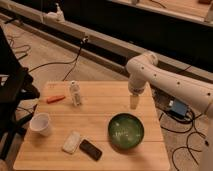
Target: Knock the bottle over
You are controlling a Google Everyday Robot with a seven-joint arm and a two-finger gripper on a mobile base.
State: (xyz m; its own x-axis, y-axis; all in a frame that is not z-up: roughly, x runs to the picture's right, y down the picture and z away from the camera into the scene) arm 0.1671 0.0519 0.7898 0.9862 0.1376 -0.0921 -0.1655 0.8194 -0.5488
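The bottle (75, 93) is small, slim and clear-whitish with a pale cap. It stands upright on the far left part of the wooden table (95, 112). My gripper (134, 102) hangs from the white arm (165, 80) over the far right part of the table, well to the right of the bottle and apart from it. It points down at the tabletop, just behind the green bowl.
A green bowl (126, 130) sits at the front right. A white paper cup (41, 124) stands at the left edge. A flat whitish packet (72, 142) and a dark phone-like object (91, 149) lie at the front. An orange item (55, 99) lies left of the bottle. A black chair (12, 90) stands left of the table.
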